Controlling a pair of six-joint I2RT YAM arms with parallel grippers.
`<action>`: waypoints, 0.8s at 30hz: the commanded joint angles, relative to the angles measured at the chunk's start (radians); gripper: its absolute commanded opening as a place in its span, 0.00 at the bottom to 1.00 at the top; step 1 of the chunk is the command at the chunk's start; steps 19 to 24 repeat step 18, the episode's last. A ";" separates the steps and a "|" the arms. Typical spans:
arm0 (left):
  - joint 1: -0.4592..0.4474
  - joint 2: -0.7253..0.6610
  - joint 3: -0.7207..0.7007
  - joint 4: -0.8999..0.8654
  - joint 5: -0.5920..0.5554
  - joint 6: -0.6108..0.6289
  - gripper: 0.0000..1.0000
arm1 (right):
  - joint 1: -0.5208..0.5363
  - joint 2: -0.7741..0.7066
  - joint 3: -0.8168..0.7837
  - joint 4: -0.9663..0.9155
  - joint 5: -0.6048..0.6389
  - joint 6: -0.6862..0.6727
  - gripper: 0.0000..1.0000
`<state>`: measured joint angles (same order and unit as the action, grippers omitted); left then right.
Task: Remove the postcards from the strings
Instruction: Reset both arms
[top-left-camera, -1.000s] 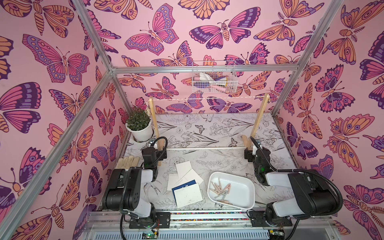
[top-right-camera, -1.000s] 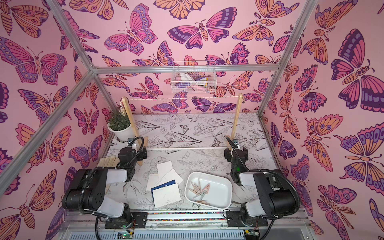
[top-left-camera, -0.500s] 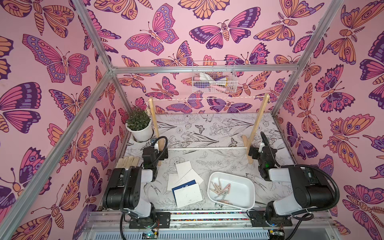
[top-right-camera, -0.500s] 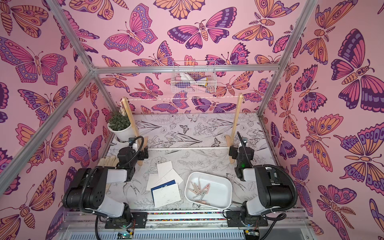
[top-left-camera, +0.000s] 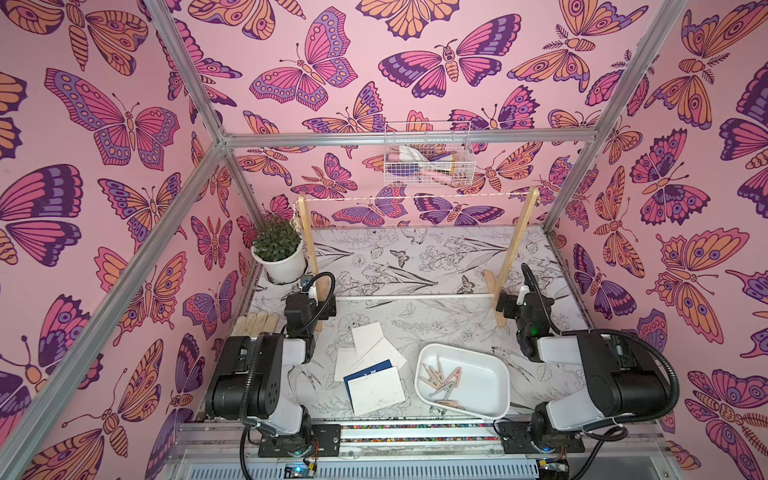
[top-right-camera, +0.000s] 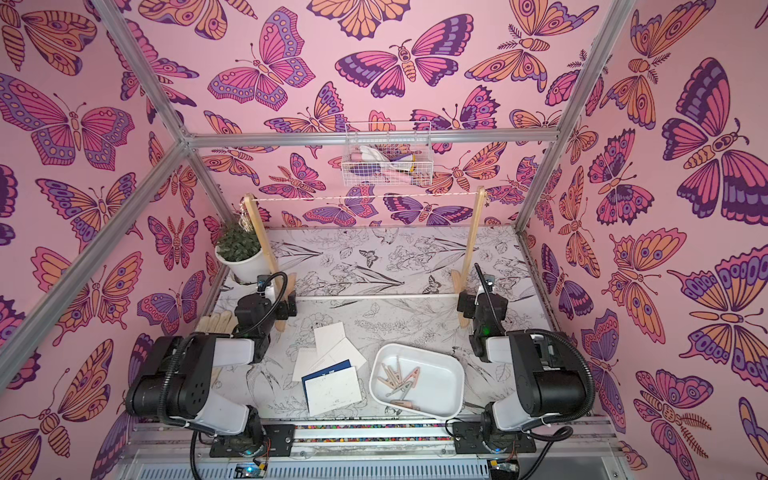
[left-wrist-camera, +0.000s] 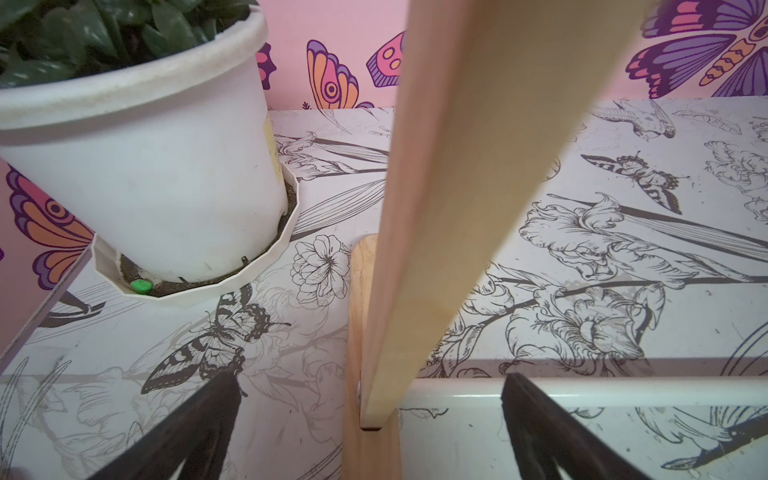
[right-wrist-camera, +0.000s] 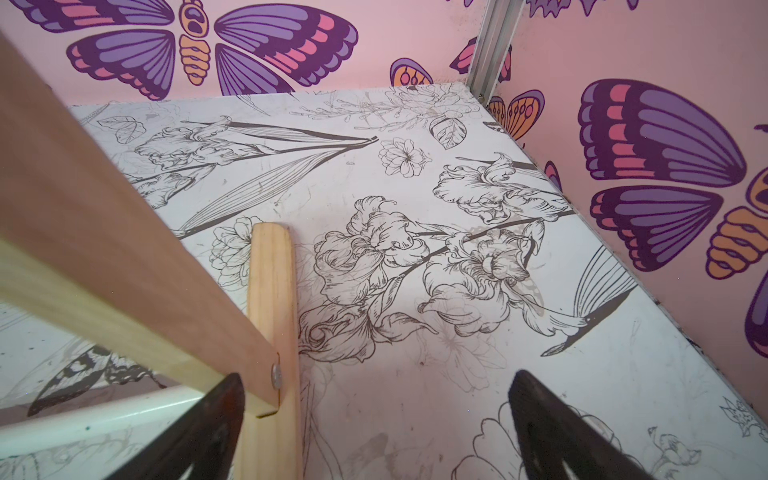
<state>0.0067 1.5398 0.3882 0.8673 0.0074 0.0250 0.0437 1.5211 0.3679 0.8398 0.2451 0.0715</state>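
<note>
End effector left (left-wrist-camera: 370, 377): jaws wide, empty, left post (left-wrist-camera: 457, 208) rising in the gap. End effector right (right-wrist-camera: 376, 376): wide, empty, right post's foot (right-wrist-camera: 270, 311) beside one finger. Postcards (top-left-camera: 374, 376) piled overlapping at bench (top-left-camera: 457, 266) front, beside white tray (top-left-camera: 494, 374) of clothespins (top-left-camera: 440, 376). String (top-left-camera: 415, 197) behind, bare between post tops.

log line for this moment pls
string bare | postcards piled on table | pegs in tray | left end effector open, empty | right end effector open, empty
</note>
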 joint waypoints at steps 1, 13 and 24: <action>-0.001 0.009 -0.015 0.035 -0.003 0.011 1.00 | -0.005 -0.015 0.023 -0.005 -0.006 0.008 0.99; -0.001 0.009 -0.017 0.037 -0.003 0.012 1.00 | -0.007 -0.008 0.032 -0.020 -0.020 0.010 0.99; -0.002 0.009 -0.017 0.037 -0.003 0.012 1.00 | -0.006 -0.013 0.025 -0.012 -0.026 0.002 0.99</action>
